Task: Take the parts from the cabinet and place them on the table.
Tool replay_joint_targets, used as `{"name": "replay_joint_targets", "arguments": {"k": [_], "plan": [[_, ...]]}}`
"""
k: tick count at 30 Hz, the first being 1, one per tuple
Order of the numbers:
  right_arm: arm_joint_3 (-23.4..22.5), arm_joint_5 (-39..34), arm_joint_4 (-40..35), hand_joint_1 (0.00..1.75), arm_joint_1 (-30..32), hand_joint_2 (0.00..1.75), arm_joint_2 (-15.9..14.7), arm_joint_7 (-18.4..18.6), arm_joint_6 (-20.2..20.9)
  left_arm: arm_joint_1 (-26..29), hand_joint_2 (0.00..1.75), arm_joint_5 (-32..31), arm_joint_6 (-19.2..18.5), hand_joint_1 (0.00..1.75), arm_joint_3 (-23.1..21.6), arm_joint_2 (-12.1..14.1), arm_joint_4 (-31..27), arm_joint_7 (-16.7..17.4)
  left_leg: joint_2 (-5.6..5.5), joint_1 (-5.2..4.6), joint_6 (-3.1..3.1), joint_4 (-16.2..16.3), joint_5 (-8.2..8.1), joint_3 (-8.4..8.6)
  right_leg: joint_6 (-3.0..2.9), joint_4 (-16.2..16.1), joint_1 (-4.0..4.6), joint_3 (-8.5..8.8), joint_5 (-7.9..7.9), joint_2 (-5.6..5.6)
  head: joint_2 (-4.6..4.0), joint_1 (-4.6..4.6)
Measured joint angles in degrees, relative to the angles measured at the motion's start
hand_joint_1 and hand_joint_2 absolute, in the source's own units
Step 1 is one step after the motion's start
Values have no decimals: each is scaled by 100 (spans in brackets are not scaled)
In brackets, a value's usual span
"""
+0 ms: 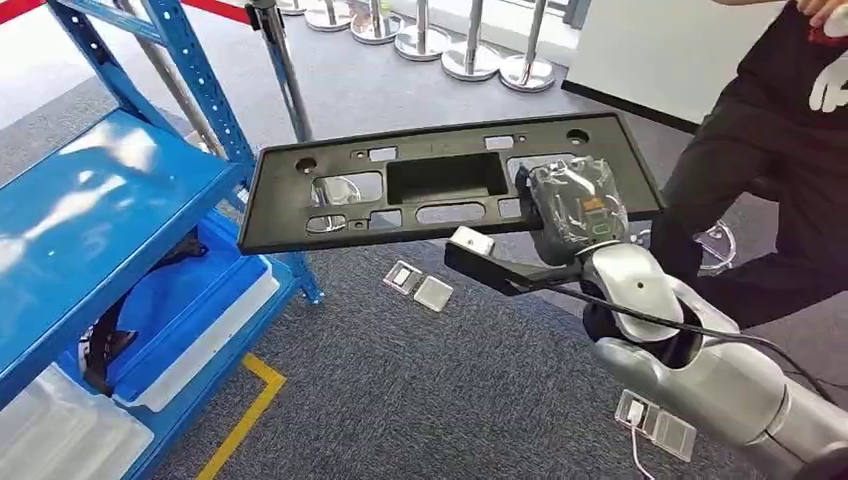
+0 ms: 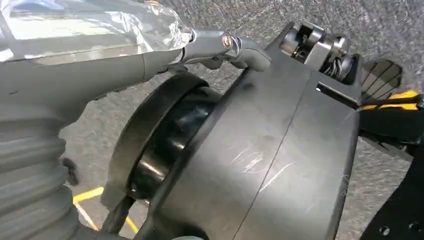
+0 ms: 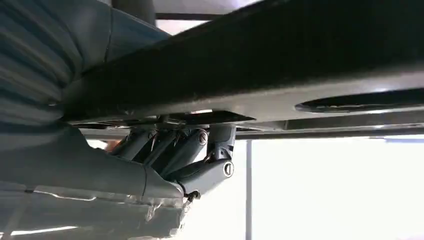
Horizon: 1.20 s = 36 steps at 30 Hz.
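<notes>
A long black plastic panel (image 1: 445,140) with several cut-outs hangs level in the air over the grey carpet, beside the blue cabinet (image 1: 100,200). My right hand (image 1: 575,205), wrapped in clear film, grips the panel at its right end, fingers on top. The right wrist view, upside down, shows the dark fingers (image 3: 200,145) pressed down on the panel's top (image 3: 300,55). My left hand (image 2: 100,65) hangs low near the floor, its fingers (image 2: 230,44) stretched out with nothing in them.
The blue cabinet's lower shelf carries a blue bin (image 1: 190,300) with dark parts in it. A person in black (image 1: 770,150) stands close at the right. Chrome stanchions (image 1: 470,50) line the back. Yellow tape (image 1: 245,410) and floor sockets with open lids are on the carpet.
</notes>
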Motion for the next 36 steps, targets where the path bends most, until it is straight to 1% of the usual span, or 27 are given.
{"name": "replay_joint_targets", "arguments": {"k": [1,3,4,5,6,7,8,9,10,13,14,15,16,18,19,20,21,22,23,24,25,29,31,32,34,35,36], "plan": [[0,-9,0,175,-9,175,0,7,7,6,175,-13,2,0,0,0,0,0,-152,4,2,358,-238,-149,-42,1,-4,-5,7,45,2,-57],[9,-28,0,175,-4,175,2,9,17,0,175,-15,4,0,0,2,0,-2,-247,1,-13,1266,-646,-545,-64,3,8,-9,10,164,2,-155],[22,-35,0,175,-4,175,2,9,20,-2,175,-15,7,0,2,4,0,-2,-261,0,-19,1576,-717,-683,-64,8,13,-12,10,235,0,-183],[35,-39,0,175,-1,175,2,9,24,-7,175,-15,7,0,2,7,0,-4,-266,1,-18,1606,-649,-695,-64,14,13,-10,10,305,2,-199],[42,-52,0,175,2,175,2,11,26,-7,175,-15,9,0,2,7,0,-4,-269,4,-15,1429,-475,-615,-64,27,10,-11,11,372,2,-223],[42,-59,0,175,1,175,2,13,24,-4,175,-15,13,0,2,7,0,-2,-289,16,-5,997,-197,-423,-62,48,5,-11,11,460,0,-253],[42,-63,0,175,-1,175,2,13,24,1,175,-17,20,0,0,7,2,-2,-381,38,3,501,73,-208,-56,72,3,-11,7,534,2,-273],[42,-66,0,175,0,175,2,15,22,26,175,-24,24,0,0,7,2,0,-676,82,11,132,187,-98,-33,88,-2,-41,1,597,0,-304],[44,-70,0,175,-9,175,2,17,22,45,175,-28,26,0,-2,7,2,9,-807,99,18,4,156,-67,6,159,34,-94,7,675,2,-317],[44,-72,-2,175,-3,175,-11,20,13,26,175,-41,13,0,-2,4,2,20,-648,41,101,-20,143,-85,151,95,-34,-185,102,843,2,-264],[44,-72,-2,175,-1,175,-31,22,11,27,175,-20,22,0,2,-2,2,24,-563,81,160,-91,186,-70,175,106,-26,-204,99,847,2,-275],[42,-72,-4,175,-6,175,-31,18,4,30,175,-9,30,0,7,7,4,37,-502,81,194,-116,209,-48,197,197,4,-229,25,511,0,-260],[42,-76,-4,175,-19,175,-33,18,2,36,175,-4,48,0,7,7,4,42,-448,74,226,-123,222,-50,217,455,13,-349,-155,283,0,-174],[44,-83,-2,175,-3,175,-33,20,0,61,175,26,109,0,13,28,4,59,-316,51,233,-121,218,-55,255,1388,-18,-765,-591,130,2,-94],[44,-85,-2,175,7,175,-37,22,0,72,175,46,155,0,20,46,9,66,-242,47,239,-119,213,-56,263,1729,-28,-920,-685,119,0,-57],[50,-94,-2,175,13,175,-39,22,-2,81,175,66,210,0,28,66,15,72,-171,41,241,-118,208,-53,261,1822,-31,-965,-649,108,0,-11],[50,-103,-2,175,17,175,-39,22,-2,89,175,72,245,0,33,83,17,72,-104,37,234,-118,199,-46,255,1636,-30,-860,-510,98,2,22],[50,-105,-2,175,17,175,-42,24,-4,91,175,81,269,0,39,98,18,72,-44,33,228,-118,186,-33,234,1236,-27,-644,-302,79,0,66],[50,-105,-4,175,14,175,-44,24,-9,94,175,94,284,0,44,107,17,72,22,28,213,-118,162,-2,192,627,-11,-313,-41,6,2,107],[50,-105,-4,175,10,175,-46,26,-11,102,175,114,315,0,48,112,18,72,63,20,193,-119,138,26,143,168,29,-93,34,-202,0,142],[50,-107,-4,175,7,175,-46,26,-13,109,175,127,365,0,55,136,22,70,113,-22,167,-122,124,20,94,120,126,-51,-44,-343,2,142],[50,-120,-15,175,8,175,-63,26,-20,124,175,210,494,0,103,243,28,4,309,-27,41,-151,78,97,-22,50,129,-59,-8,-58,2,114],[50,-146,-26,175,-3,175,-63,9,-20,160,175,251,571,0,114,332,42,-46,-78,11,0,152,-163,18,-70,-10,67,-12,19,23,2,50],[50,-164,-28,175,-8,175,-63,7,-20,176,175,295,603,0,127,382,44,-83,-187,22,-6,563,-390,-169,-118,-9,68,-14,12,64,2,-4],[57,-190,-28,175,-1,175,-63,-4,-17,201,175,360,630,0,166,448,46,-151,-248,9,-32,1432,-734,-580,-132,1,73,-17,11,191,0,-67],[68,-210,-26,175,-1,175,-63,-22,-15,208,175,380,645,0,179,477,50,-175,-251,12,-40,1611,-717,-671,-132,12,73,-16,10,267,0,-87],[74,-223,-26,175,1,175,-63,-44,-13,218,175,409,660,0,203,507,55,-190,-252,15,-42,1501,-561,-626,-133,30,68,-16,9,342,0,-103]]}}
